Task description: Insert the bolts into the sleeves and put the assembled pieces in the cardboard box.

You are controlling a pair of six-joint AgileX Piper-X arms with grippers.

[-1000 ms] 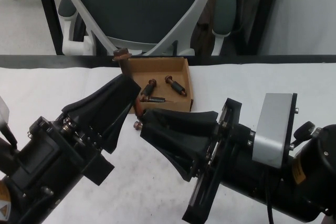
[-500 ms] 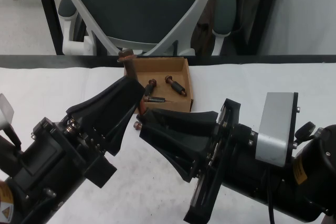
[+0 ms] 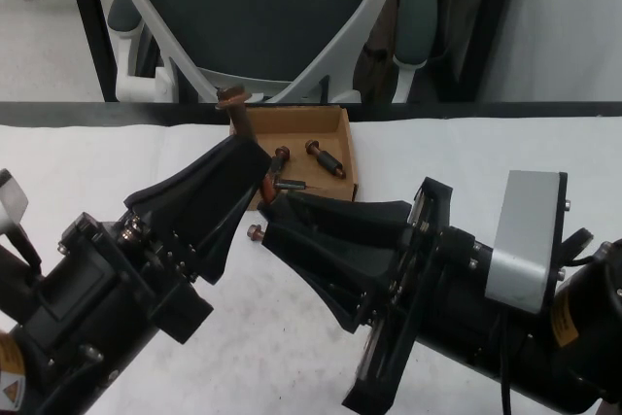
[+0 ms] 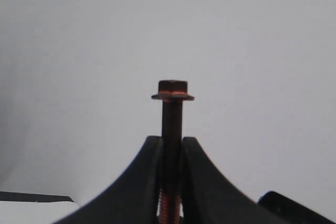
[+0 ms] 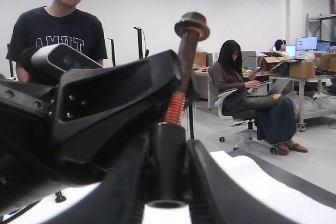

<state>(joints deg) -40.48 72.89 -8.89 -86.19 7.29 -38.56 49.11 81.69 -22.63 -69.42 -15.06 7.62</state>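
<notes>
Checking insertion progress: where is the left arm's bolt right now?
The bolt is clamped in the left end effector, head protruding; its threaded end meets the sleeve in the right end effector, beside the cardboard box in the high view.

Three rusty assembled pieces (image 3: pixel 326 158) lie in the brown cardboard box (image 3: pixel 292 111), behind the left gripper's (image 4: pixel 171 148) upright rusty hex bolt (image 4: pixel 172 111) and the right gripper's (image 5: pixel 168 145) black metal sleeve (image 5: pixel 167 163).

Nothing legible on the bench. Yellow sticker (image 3: pixel 8 378) on left arm (image 3: pixel 97 289), lower left of the high view, and orange sticker (image 3: pixel 566 324) on right arm (image 3: pixel 466 284), lower right: print too small to read.
</notes>
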